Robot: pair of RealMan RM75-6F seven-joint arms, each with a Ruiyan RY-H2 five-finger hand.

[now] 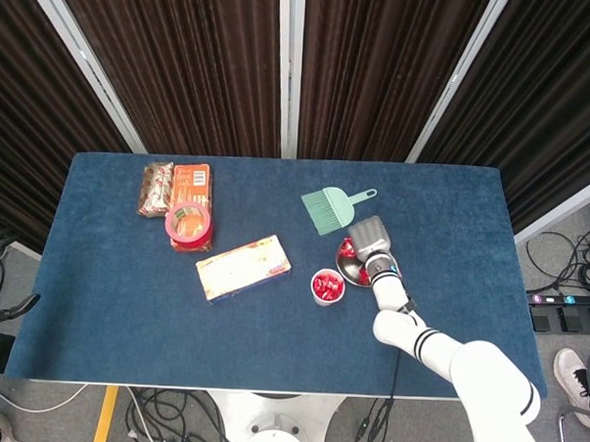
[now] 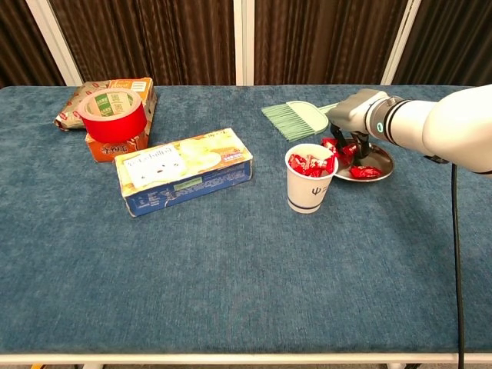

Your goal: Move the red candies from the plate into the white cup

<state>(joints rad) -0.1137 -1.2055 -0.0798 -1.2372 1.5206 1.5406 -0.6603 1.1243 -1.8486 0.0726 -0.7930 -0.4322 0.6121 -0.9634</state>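
Observation:
The white cup [image 2: 310,178] stands just left of the metal plate [image 2: 382,163] and holds several red candies [image 2: 309,163]. More red candies [image 2: 366,171] lie on the plate. My right hand [image 2: 355,111] reaches down over the plate's left part, its dark fingers [image 2: 336,139] curled around a red candy [image 2: 347,151] there. From the head view the right hand [image 1: 370,239] covers the far side of the plate [image 1: 347,274], next to the cup [image 1: 327,286]. My left hand shows at the far left edge of the head view, beside the table.
A green dustpan brush [image 2: 296,119] lies just behind the plate. A long snack box [image 2: 183,171] sits left of the cup. Red tape [image 2: 113,115] rests on an orange box at far left, beside a snack packet [image 1: 155,188].

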